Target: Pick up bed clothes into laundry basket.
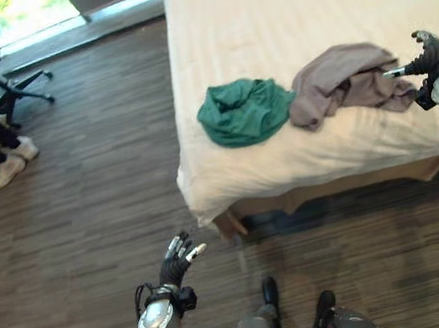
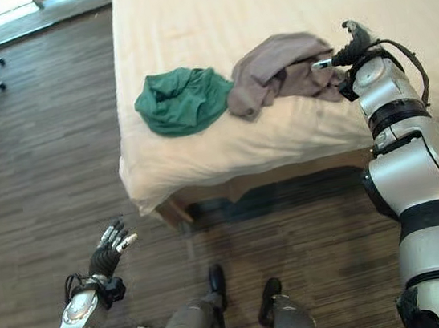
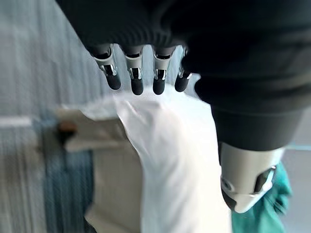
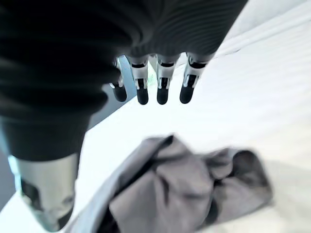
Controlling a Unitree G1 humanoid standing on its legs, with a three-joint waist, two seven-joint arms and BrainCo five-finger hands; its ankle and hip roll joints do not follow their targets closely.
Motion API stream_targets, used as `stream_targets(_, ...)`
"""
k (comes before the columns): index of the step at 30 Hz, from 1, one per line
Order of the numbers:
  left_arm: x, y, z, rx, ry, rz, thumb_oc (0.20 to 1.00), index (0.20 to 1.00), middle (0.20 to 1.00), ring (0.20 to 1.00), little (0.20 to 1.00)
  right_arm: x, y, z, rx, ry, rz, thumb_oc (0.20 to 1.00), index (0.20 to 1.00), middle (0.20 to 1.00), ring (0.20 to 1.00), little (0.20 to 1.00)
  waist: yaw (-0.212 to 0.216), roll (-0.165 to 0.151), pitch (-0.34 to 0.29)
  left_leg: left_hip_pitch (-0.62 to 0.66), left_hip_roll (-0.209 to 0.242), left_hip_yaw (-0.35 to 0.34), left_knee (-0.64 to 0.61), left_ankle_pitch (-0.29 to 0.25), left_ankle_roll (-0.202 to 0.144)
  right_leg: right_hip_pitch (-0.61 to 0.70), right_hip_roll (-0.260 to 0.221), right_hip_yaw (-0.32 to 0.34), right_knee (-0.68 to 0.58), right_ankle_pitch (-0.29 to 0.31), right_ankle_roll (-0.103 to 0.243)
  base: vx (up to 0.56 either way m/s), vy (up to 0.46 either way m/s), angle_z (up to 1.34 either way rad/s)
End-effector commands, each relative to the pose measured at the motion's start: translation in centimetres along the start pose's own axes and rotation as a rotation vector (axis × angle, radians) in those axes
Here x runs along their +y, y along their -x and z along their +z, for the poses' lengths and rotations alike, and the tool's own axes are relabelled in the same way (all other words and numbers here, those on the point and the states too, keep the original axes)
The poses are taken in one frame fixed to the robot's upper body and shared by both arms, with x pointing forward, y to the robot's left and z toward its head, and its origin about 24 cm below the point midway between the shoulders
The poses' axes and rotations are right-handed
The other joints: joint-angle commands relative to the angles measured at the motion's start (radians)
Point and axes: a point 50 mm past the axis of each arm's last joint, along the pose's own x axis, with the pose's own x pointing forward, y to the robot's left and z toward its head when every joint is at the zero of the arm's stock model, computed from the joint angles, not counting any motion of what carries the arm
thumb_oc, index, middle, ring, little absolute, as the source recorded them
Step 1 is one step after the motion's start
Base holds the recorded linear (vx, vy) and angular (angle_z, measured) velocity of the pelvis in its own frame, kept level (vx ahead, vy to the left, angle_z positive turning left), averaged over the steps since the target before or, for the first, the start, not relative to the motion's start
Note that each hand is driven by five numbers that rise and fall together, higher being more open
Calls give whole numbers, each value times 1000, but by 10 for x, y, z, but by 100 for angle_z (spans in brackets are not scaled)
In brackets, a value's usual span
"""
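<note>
Two crumpled garments lie near the front edge of the bed (image 1: 280,10): a green one (image 1: 243,111) and, just to its right, a grey-brown one (image 1: 346,78). My right hand (image 2: 352,44) hovers at the grey-brown garment's (image 4: 194,189) right end with straight fingers (image 4: 163,90), holding nothing. Low over the floor in front of the bed's corner, my left hand (image 1: 175,260) is open with fingers (image 3: 136,77) spread. The green garment's edge (image 3: 272,204) appears past that hand.
Dark wood-plank floor (image 1: 89,221) surrounds the bed. A person's legs and pale shoes (image 1: 10,163) are at the far left beside an office chair's base (image 1: 15,90). A bright window strip (image 1: 39,26) runs along the far wall.
</note>
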Motion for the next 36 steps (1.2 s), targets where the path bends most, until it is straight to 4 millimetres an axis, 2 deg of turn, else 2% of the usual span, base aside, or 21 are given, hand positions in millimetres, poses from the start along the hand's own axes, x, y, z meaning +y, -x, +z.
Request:
stream_targets(1,-4,-13,58,-240,-34,-52,1000,1000,1000,1000,1000,-58,-2,43,-113,89,-185,1000,1000,1000,1000,1000,23,-72,84,58,-33,-9,-56,18,-67,183,-48,144,-439,223,142,-14,-29,11)
stream_targets(4,-13,-15,65,-271,-12,-81,1000,1000,1000,1000,1000,-73,-1,60,-149,175,-231,1000,1000,1000,1000,1000,34,-47,104,5,-38,-14,-56,32,-71,134,-48,147,-443,227,142,-47,-18,5)
stream_targets(6,-17,-15,66,-278,1,-92,1000,1000,1000,1000,1000,-77,0,64,-153,208,-242,1000,1000,1000,1000,1000,37,-37,109,-12,-39,-16,-56,33,-73,115,-47,150,-440,224,141,-33,4,8)
stream_targets(11,-40,-19,71,-304,52,-153,1000,1000,1000,1000,1000,-99,6,102,-218,280,-329,1000,1000,1000,1000,1000,58,6,139,-112,-41,-15,-56,54,-79,7,-48,165,-420,232,139,-68,18,2)
stream_targets(12,-48,-22,75,-318,68,-170,1000,1000,1000,1000,1000,-104,10,118,-259,279,-360,1000,1000,1000,1000,1000,58,20,154,-149,-44,-11,-56,64,-81,-41,-50,173,-402,236,138,-75,31,-1)
stream_targets(13,-49,-22,75,-319,69,-170,1000,1000,1000,1000,1000,-104,10,118,-260,280,-361,1000,1000,1000,1000,1000,59,20,151,-153,-44,-11,-56,65,-81,-47,-50,174,-399,235,137,-68,35,-2)
stream_targets(15,-57,-26,75,-319,88,-177,1000,1000,1000,1000,1000,-104,12,132,-298,306,-365,1000,1000,1000,1000,1000,60,30,167,-191,-46,-3,-56,74,-85,-96,-44,185,-382,237,135,0,0,0)
stream_targets(19,-62,-29,72,-305,112,-165,1000,1000,1000,1000,1000,-95,13,143,-325,308,-342,1000,1000,1000,1000,1000,52,26,180,-209,-42,11,-56,76,-88,-120,-37,195,-378,240,135,9,4,-5)
stream_targets(25,-62,-32,71,-302,142,-130,1000,1000,1000,1000,1000,-90,13,147,-328,273,-307,1000,1000,1000,1000,1000,48,17,185,-196,-43,15,-56,70,-86,-112,-35,197,-380,236,133,16,1,-7)
stream_targets(26,-61,-33,71,-299,148,-120,1000,1000,1000,1000,1000,-90,13,147,-326,259,-300,696,696,696,696,696,46,14,186,-193,-43,15,-56,70,-86,-108,-35,196,-383,235,134,0,0,0)
stream_targets(27,-62,-33,71,-299,153,-119,1000,1000,1000,1000,1000,-90,13,146,-324,251,-292,200,200,200,200,200,44,13,189,-190,-43,16,-56,68,-86,-105,-35,195,-384,235,133,0,0,0)
stream_targets(33,-61,-37,74,-304,143,-109,1000,1000,1000,1000,1000,-94,11,138,-300,119,-264,200,200,200,200,200,33,-1,194,-169,-41,21,-56,62,-90,-83,-33,195,-398,240,135,0,0,0)
stream_targets(36,-61,-37,73,-300,135,-106,1000,1000,1000,1000,1000,-91,12,141,-316,92,-249,200,200,200,200,200,27,-6,195,-152,-39,22,-56,57,-89,-68,-34,195,-400,238,136,0,0,0)
